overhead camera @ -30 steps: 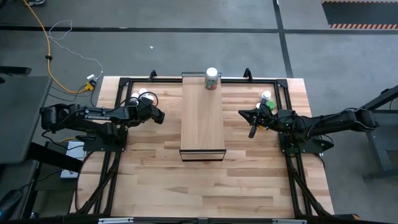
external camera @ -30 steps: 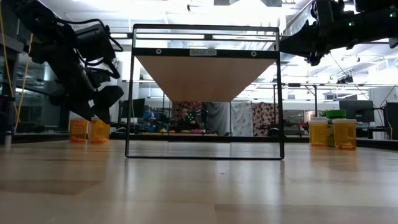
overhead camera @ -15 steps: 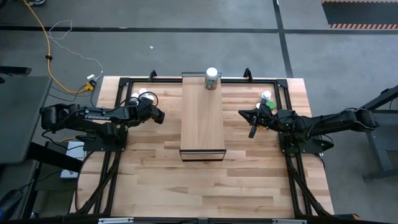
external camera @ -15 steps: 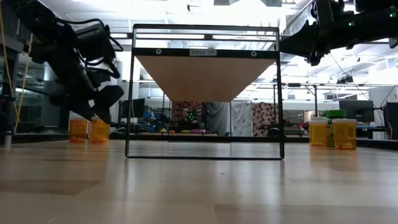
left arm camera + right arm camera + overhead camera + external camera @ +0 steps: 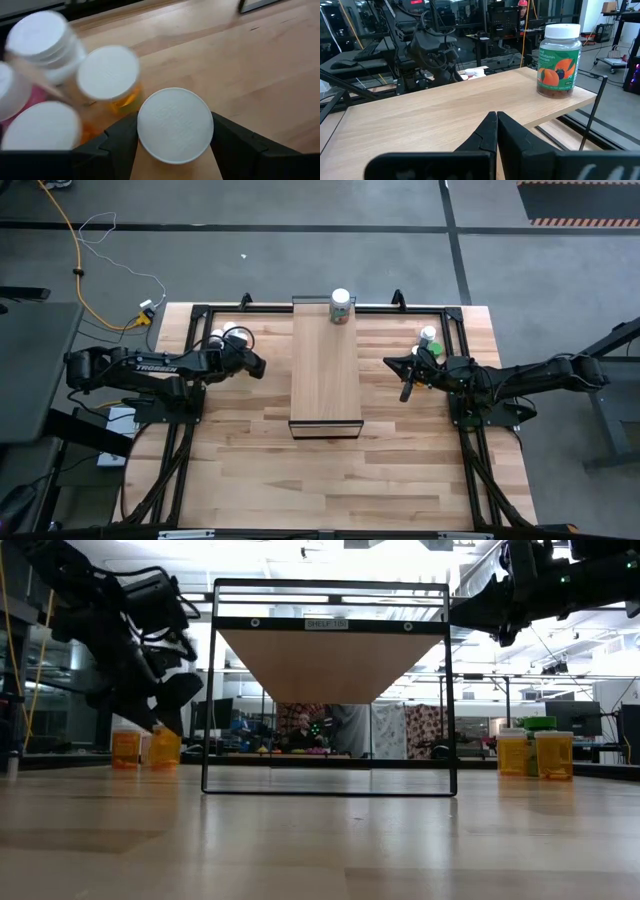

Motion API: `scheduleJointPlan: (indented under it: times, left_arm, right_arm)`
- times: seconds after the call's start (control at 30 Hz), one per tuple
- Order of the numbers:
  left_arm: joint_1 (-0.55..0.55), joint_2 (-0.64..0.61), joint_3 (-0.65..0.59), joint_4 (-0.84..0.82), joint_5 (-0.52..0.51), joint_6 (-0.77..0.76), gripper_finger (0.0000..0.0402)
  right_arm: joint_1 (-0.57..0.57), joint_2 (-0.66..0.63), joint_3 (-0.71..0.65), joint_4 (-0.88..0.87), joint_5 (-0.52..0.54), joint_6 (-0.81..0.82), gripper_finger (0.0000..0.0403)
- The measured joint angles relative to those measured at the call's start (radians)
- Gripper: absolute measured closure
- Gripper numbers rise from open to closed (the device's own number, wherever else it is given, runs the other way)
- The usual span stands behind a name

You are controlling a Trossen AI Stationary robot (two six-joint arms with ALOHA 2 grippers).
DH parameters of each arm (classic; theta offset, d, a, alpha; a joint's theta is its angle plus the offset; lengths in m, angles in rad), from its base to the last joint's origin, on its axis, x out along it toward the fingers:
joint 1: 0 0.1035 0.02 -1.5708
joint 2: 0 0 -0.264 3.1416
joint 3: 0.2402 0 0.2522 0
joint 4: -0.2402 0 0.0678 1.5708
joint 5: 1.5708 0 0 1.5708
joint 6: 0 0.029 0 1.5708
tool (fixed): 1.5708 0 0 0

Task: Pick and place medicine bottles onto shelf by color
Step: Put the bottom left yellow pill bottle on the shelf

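The shelf [image 5: 325, 370] lies lengthwise in the table's middle. A white-capped bottle with a green label [image 5: 559, 60] stands on its far end [image 5: 340, 305]. My left gripper [image 5: 175, 131] is at the table's far left, part open around an orange bottle [image 5: 165, 748] beside other white-capped bottles [image 5: 107, 72] [image 5: 225, 335]. My right gripper [image 5: 496, 120] is shut on nothing and hovers right of the shelf [image 5: 405, 390]. More orange bottles and one green one [image 5: 512, 752] [image 5: 428, 335] stand beyond it. My left gripper pinches the orange bottle's white cap [image 5: 175, 125] between its two fingers [image 5: 120, 142], one on each side of the cap's rim. The fingers come from above, slanting down. The bottle stays upright below them; I cannot tell whether its base is off the table.
A black metal frame [image 5: 200, 315] runs along the table's far edge and sides, close to both bottle groups. The shelf's dark frame [image 5: 210, 690] stands tall in the low view. Bare tabletop [image 5: 330, 480] stretches toward the near edge.
My left gripper has risen a little and edged toward the shelf, and the orange bottle under it has shifted slightly the same way. The neighbouring bottles have kept their places.
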Motion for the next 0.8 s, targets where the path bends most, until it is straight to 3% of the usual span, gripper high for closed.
scheduleJointPlan:
  times: [0.2,0.37,0.6,0.8]
  left_arm:
    - [-0.035,-0.001,0.073,-0.005,0.017,0.023,0.0192]
    - [-0.048,-0.001,0.174,-0.063,-0.032,0.071,0.0192]
    - [-0.047,-0.001,0.4,-0.208,-0.137,0.18,0.0192]
    - [-0.02,0.045,0.61,-0.206,-0.117,0.327,0.0192]
  right_arm:
    - [0.0,0.0,0.0,-0.004,0.0,0.0,0.0403]
    - [0.0,0.0,0.0,-0.005,0.0,0.0,0.0403]
    - [0.0,0.0,0.0,-0.005,0.0,-0.001,0.0403]
    - [0.0,0.0,0.0,-0.005,0.0,-0.001,0.0403]
